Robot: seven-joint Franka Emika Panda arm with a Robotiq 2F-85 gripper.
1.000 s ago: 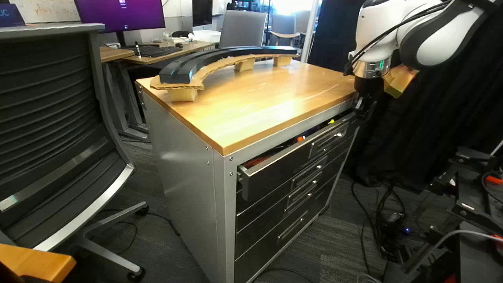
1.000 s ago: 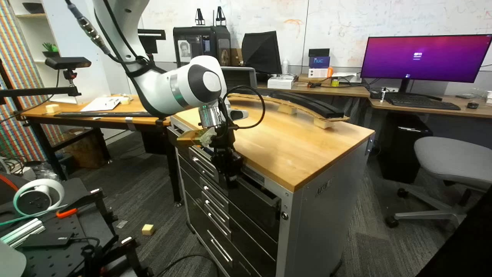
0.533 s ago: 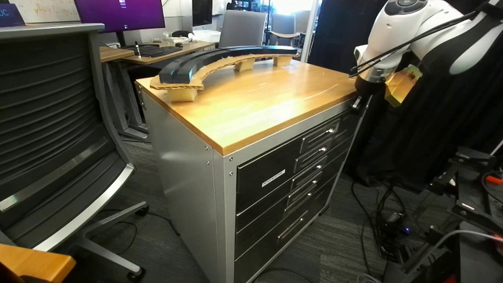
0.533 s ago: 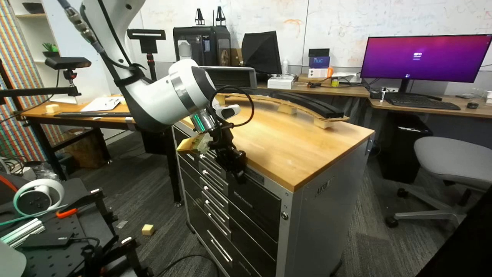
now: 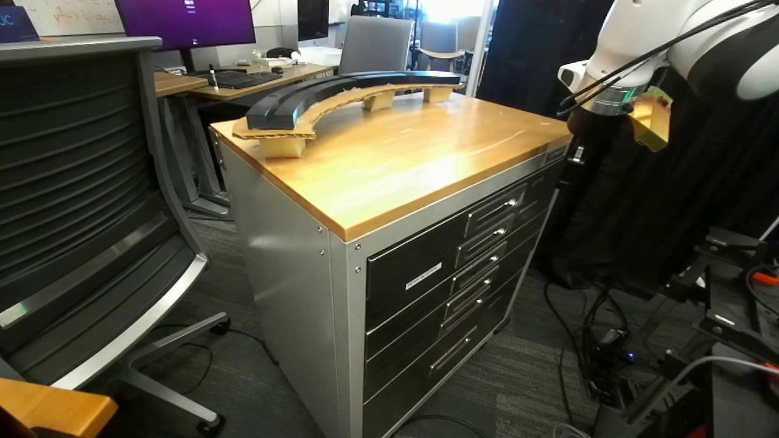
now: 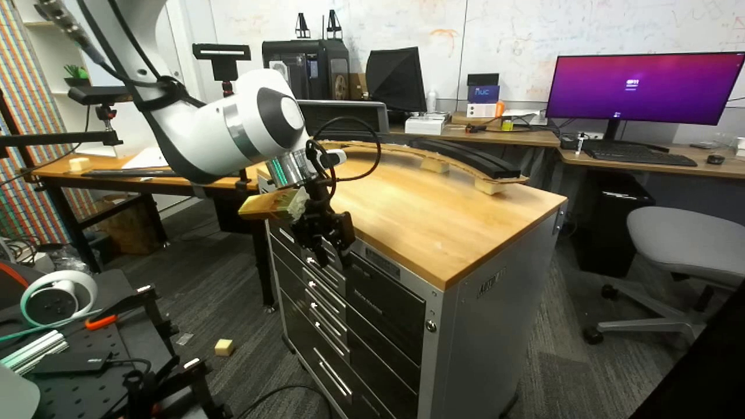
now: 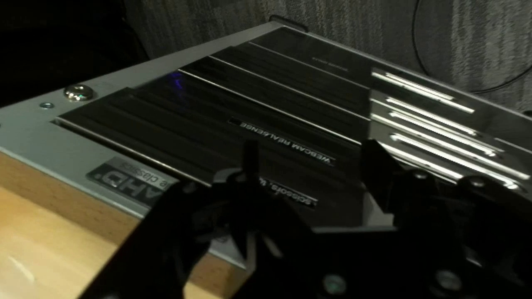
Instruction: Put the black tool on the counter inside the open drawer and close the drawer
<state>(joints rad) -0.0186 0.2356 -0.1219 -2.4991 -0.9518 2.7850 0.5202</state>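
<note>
The wide top drawer (image 5: 420,246) stands closed, its front flush with the grey cabinet in both exterior views. Above it lies the light-brown wooden counter (image 6: 419,209). The black tool is hidden or out of view. My gripper (image 6: 334,259) hangs in front of the cabinet's upper front, beside the counter's edge. In the wrist view the gripper (image 7: 311,155) is open, its dark fingers apart with nothing between them. Through that gap the top drawer (image 7: 137,133) and its label show. In an exterior view the gripper (image 5: 574,163) is dark against the curtain.
A long black curved piece (image 5: 359,85) rests on cardboard and yellow blocks along the counter's back. A yellow bracket (image 6: 273,205) sticks out from my wrist. An office chair (image 5: 91,182) stands beside the cabinet, and a black curtain (image 5: 523,73) hangs behind the arm.
A second ago the top drawer was partly out with the gripper at its front; it has since gone in. My gripper has moved back from the cabinet, and its fingers have spread.
</note>
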